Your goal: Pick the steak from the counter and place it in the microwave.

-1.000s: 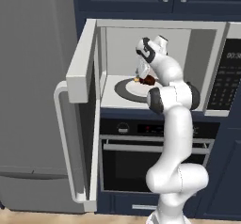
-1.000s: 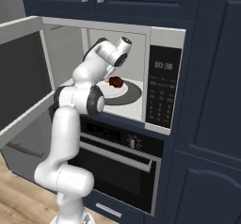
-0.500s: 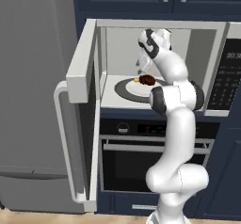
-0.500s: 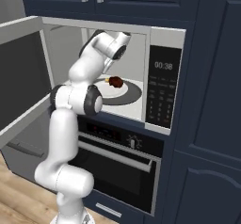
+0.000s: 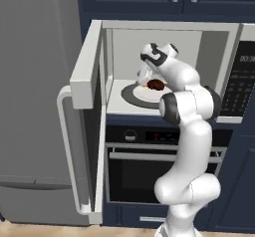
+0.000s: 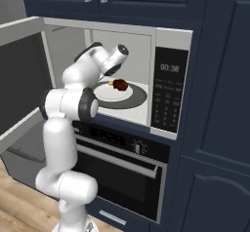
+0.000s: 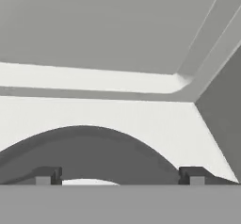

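Observation:
The steak [image 5: 155, 84] [image 6: 119, 85] lies on a round white plate [image 5: 144, 94] [image 6: 111, 94], which sits on the dark turntable [image 5: 127, 96] [image 6: 139, 98] inside the open microwave [image 5: 214, 34] [image 6: 171, 36]. My gripper [image 5: 144, 76] [image 7: 120, 178] hangs just left of and above the steak, apart from it. It is open, its fingertips [image 7: 47, 176] spread wide with nothing between them. In the hand view the turntable [image 7: 94, 148] curves below the microwave's grey back wall, and a sliver of the plate [image 7: 89, 182] shows at the bottom.
The microwave door [image 5: 89, 81] stands swung out to the left, with its curved handle [image 5: 67, 146]. A black control panel [image 6: 167, 92] flanks the cavity on the right. A black oven [image 5: 149, 169] sits beneath, and a grey fridge [image 5: 30, 106] stands to the left.
The gripper has let go of the steak, risen and drawn back to the left. The steak stays on the plate.

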You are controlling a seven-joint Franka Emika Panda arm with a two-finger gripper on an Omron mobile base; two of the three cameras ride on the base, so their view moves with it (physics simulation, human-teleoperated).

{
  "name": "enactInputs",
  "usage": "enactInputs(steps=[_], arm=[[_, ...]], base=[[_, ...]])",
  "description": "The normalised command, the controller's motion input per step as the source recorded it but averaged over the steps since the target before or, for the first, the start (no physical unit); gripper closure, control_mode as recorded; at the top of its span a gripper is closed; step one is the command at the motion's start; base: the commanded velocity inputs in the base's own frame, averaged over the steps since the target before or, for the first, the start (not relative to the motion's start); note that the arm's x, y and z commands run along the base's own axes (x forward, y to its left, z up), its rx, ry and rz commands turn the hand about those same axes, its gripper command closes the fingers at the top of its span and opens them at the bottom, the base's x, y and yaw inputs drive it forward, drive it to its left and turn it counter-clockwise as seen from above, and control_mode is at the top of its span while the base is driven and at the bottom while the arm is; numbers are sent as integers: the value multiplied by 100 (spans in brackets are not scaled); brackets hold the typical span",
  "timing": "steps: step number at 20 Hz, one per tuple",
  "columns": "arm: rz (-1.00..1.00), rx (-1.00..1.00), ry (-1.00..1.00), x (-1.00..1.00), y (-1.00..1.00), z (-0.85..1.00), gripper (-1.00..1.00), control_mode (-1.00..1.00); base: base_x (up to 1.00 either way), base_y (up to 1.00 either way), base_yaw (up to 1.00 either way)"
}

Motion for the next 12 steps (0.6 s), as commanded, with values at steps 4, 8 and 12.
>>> enactInputs(steps=[4,8,12], arm=[[-32,16,-7,-75,28,36,-100,-100],[-22,0,-3,-97,4,62,-100,-100],[-16,0,4,-100,0,64,-100,-100]], base=[[0,0,0],[0,0,0],[0,0,0]])
